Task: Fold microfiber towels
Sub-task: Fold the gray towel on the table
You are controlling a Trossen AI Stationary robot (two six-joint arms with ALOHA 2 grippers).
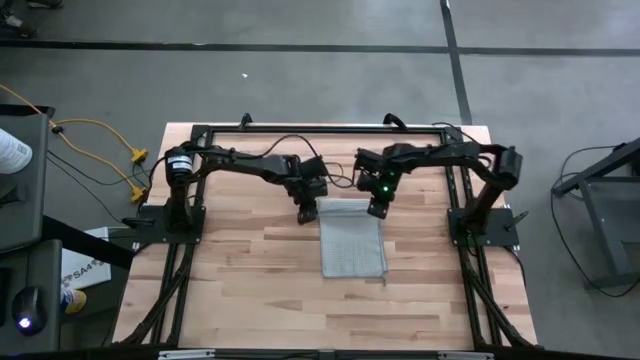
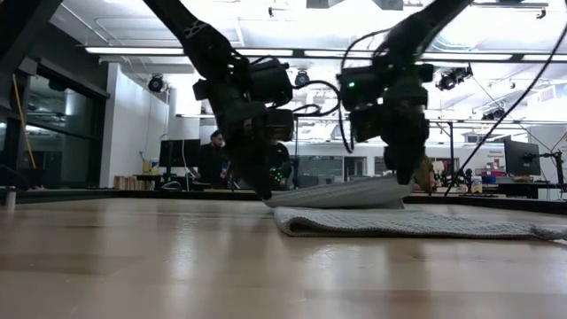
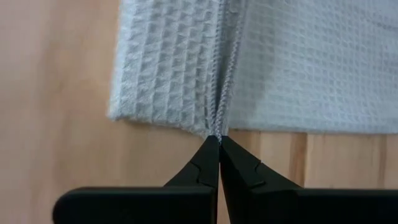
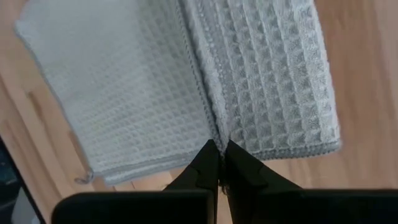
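The light grey-blue microfiber towel (image 1: 353, 245) lies on the wooden table's middle, its near part flat on the wood (image 2: 416, 221). Its far end (image 2: 341, 192) is raised a little above the table between my two grippers. My left gripper (image 1: 305, 213) is shut at the towel's far left corner, and my right gripper (image 1: 378, 210) is shut at its far right corner. Both also show in the low view, the left gripper (image 2: 264, 193) and the right gripper (image 2: 406, 180). My left gripper pinches the towel's hemmed edge at the far left corner (image 3: 217, 127) between its two fingertips, coming from above and pointing down. Whether it holds one layer or several, I cannot tell. The corner is lifted a little; the towel's near part stays on the table. My right gripper pinches the hemmed edge at the far right corner (image 4: 219, 135) between its two fingertips, from above, pointing down. The layers cannot be counted. The held end hangs raised above the lower cloth (image 4: 118, 93), which lies flat on the table.
The black frame rails (image 1: 320, 130) run along the table's far, left and right sides. Bare wood (image 1: 300, 310) lies near and to both sides of the towel. A person (image 2: 213, 159) sits far off in the room behind.
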